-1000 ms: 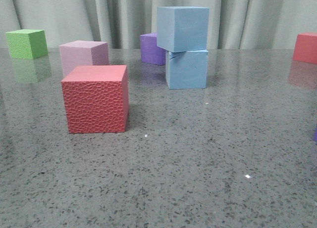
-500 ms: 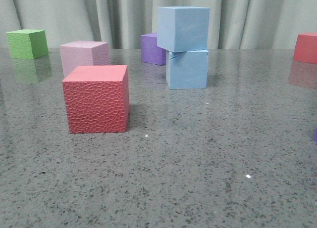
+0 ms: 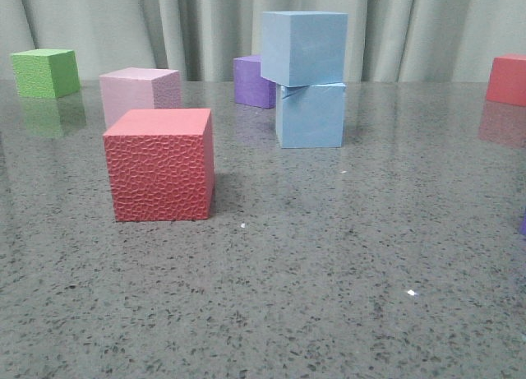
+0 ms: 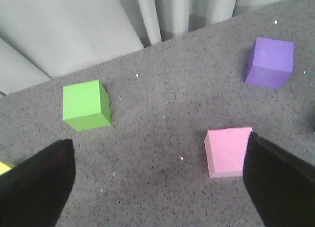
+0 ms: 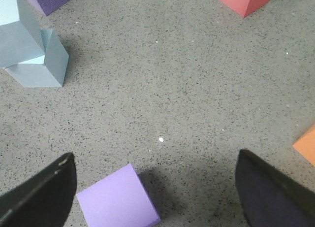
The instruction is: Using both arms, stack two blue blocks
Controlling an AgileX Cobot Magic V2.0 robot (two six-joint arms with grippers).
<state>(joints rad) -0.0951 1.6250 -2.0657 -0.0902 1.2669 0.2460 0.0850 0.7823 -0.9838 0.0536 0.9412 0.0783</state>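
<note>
The two blue blocks stand stacked at the back middle of the table: the upper blue block (image 3: 304, 46) rests a little askew on the lower blue block (image 3: 310, 116). In the right wrist view the same stack shows far off, upper block (image 5: 18, 32) on lower block (image 5: 44, 64). No gripper touches it. My left gripper (image 4: 159, 187) is open above bare table, with a pink cube (image 4: 227, 150) beside one finger. My right gripper (image 5: 155, 195) is open too, and a lilac cube (image 5: 117, 200) lies under it near one finger. Neither gripper shows in the front view.
A red textured cube (image 3: 160, 165) stands front left, a pink cube (image 3: 138, 91) behind it, a green cube (image 3: 45, 72) far left, a purple cube (image 3: 253, 80) behind the stack, a red cube (image 3: 507, 79) far right. An orange cube (image 5: 306, 144) shows at the right wrist view's edge.
</note>
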